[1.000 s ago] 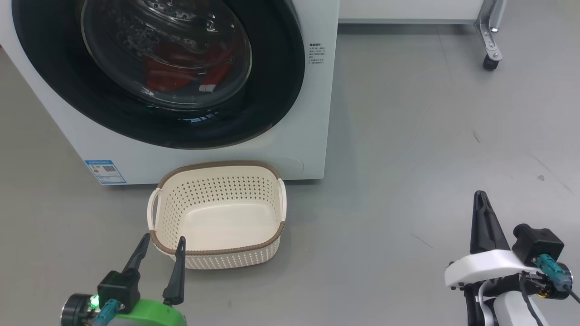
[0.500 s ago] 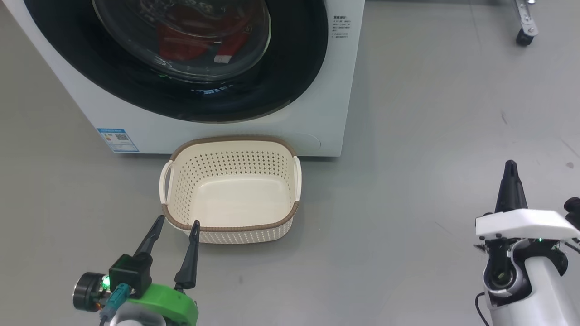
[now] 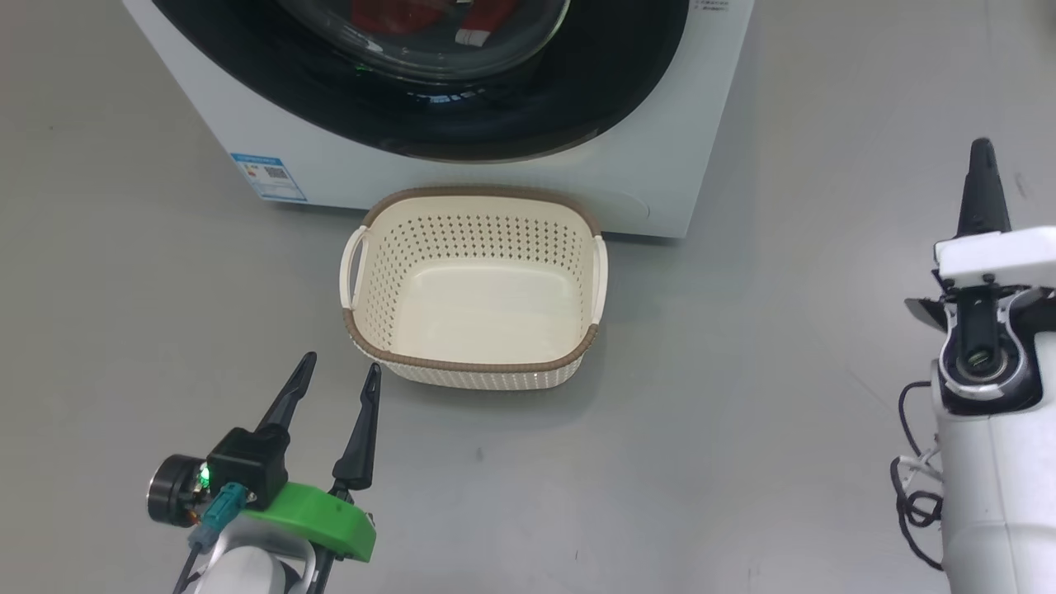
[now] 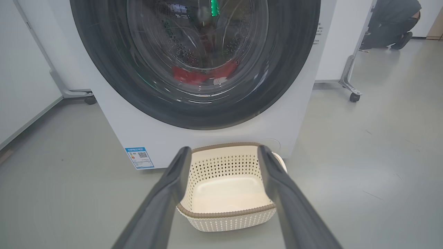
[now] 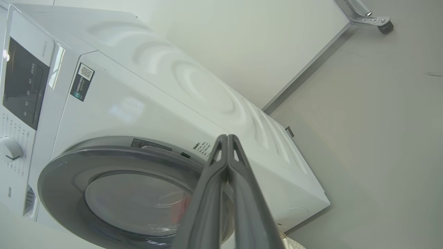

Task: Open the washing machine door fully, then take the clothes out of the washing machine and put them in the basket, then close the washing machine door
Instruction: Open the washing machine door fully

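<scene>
The door (image 3: 594, 99) of the washing machine (image 3: 660, 190) is closed, red clothes (image 3: 388, 12) visible through it. The basket (image 3: 470, 194) stands on the floor (image 3: 742, 371) just in front. The left pincer (image 3: 342, 363) hovers near the basket, fingers wide apart, holding nothing; the right pincer (image 3: 980, 165) has its fingers pressed together, empty.

White washing machine (image 3: 664, 181) panels: smooth, slight sheen. washing machine door (image 3: 594, 91): glossy black rim, clear reflective glass window. clothes (image 4: 187, 74) behind the glass: red cloth. basket (image 3: 474, 243): matt cream perforated plastic, brown woven-look rim. floor (image 3: 742, 412): smooth grey, matt, faintly scuffed. blue label (image 3: 268, 176): looks like a paper sticker.
</scene>
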Tool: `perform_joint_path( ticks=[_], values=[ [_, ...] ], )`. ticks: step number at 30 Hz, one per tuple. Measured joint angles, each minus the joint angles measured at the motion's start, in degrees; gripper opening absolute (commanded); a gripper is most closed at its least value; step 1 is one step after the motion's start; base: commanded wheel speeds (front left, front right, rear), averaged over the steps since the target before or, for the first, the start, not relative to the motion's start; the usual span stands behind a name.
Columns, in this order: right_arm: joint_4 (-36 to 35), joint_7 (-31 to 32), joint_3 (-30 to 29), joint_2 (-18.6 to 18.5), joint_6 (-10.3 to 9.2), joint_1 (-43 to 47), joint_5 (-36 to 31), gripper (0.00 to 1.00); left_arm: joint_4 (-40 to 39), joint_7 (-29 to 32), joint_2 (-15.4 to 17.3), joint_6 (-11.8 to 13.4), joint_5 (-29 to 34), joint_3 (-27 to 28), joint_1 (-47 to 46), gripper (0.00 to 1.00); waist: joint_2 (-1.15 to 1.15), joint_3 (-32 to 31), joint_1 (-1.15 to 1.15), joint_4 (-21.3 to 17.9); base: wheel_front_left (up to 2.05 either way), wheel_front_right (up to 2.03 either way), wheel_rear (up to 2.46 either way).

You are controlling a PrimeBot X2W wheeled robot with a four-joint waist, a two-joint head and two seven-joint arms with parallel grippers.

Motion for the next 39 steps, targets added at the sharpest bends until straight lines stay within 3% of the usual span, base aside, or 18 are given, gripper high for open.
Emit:
perform_joint_path(
  ticks=[11,24,39],
  values=[
    [0.3,7.7,-1.5,-5.3,-0.66,-10.8,3.6,0.0,-1.2,-0.1,-0.2,0.0,-4.0,-3.1,-2.7,1.0,0.0,5.3,0.0,4.3,0.0,0.0,0.0],
    [3.8,17.0,0.6,-9.3,-3.07,-23.1,5.6,0.0,-2.7,-0.1,-0.5,0.2,-8.0,-6.4,-6.6,1.0,0.0,11.4,0.0,9.0,0.0,0.0,0.0],
    [9.0,24.4,3.0,-10.8,-4.65,-33.5,6.7,0.0,-2.8,-0.1,-0.8,1.2,-9.5,-10.0,-8.3,1.0,0.0,16.1,0.0,12.4,0.0,0.0,0.0]
  ],
)
